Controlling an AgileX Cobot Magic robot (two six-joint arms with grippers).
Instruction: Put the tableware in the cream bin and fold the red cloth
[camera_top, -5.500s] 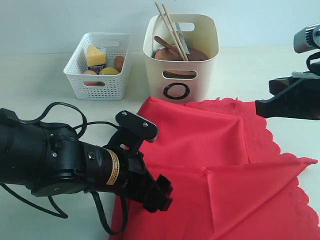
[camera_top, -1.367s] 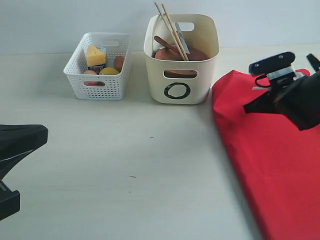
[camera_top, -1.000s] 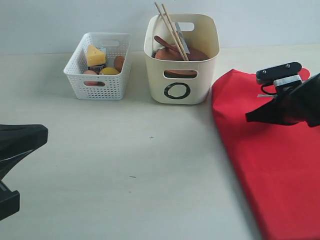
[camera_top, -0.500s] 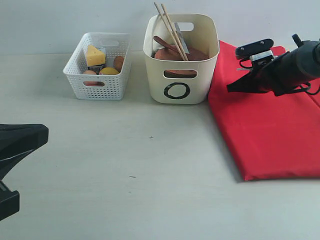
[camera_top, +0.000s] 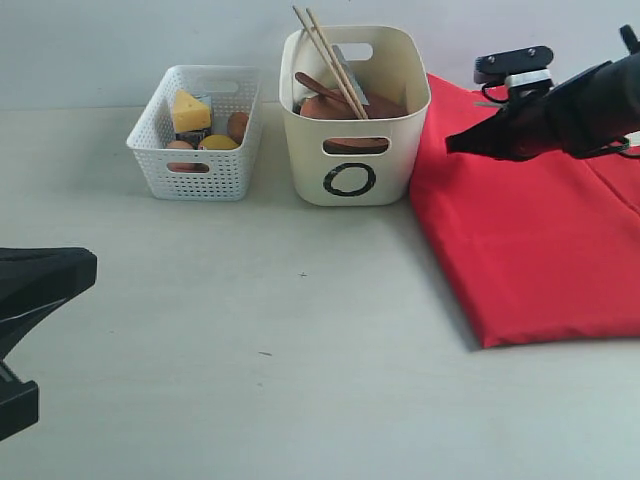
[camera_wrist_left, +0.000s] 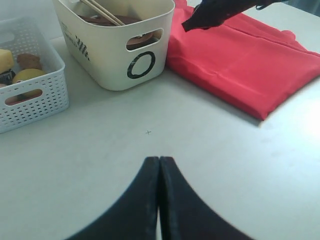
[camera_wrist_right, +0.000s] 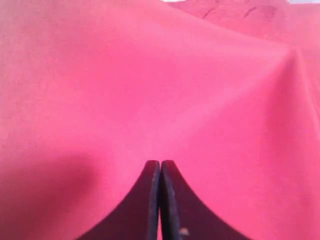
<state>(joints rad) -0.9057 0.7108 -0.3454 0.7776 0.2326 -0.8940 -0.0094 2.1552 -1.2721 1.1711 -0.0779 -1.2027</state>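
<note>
The cream bin (camera_top: 390, 170) stands at the back, holding thin chopsticks (camera_top: 322, 46), a brown plate (camera_top: 385, 106), a wooden spoon (camera_top: 308, 84) and a knife (camera_top: 347, 66). The red cloth (camera_top: 520, 240) lies folded to its right, its left edge against the bin's wall. My right gripper (camera_top: 452, 143) is shut and empty, low over the cloth's far part next to the bin; its wrist view shows only red fabric (camera_wrist_right: 150, 75) under the closed gripper (camera_wrist_right: 160, 162). My left gripper (camera_wrist_left: 159, 159) is shut and empty over bare table, well in front of the bin (camera_wrist_left: 100, 55).
A white lattice basket (camera_top: 165, 150) with a cheese wedge (camera_top: 190, 110) and other food stands left of the cream bin. My left arm (camera_top: 40, 290) fills the lower left corner. Bare table (camera_top: 300, 330) stretches in front of both containers.
The red cloth now lies shorter and farther back, its front edge visible, pressed against the bin. The right gripper moved back and left with it, and the bin shifted slightly left. The left arm moved up and left.
</note>
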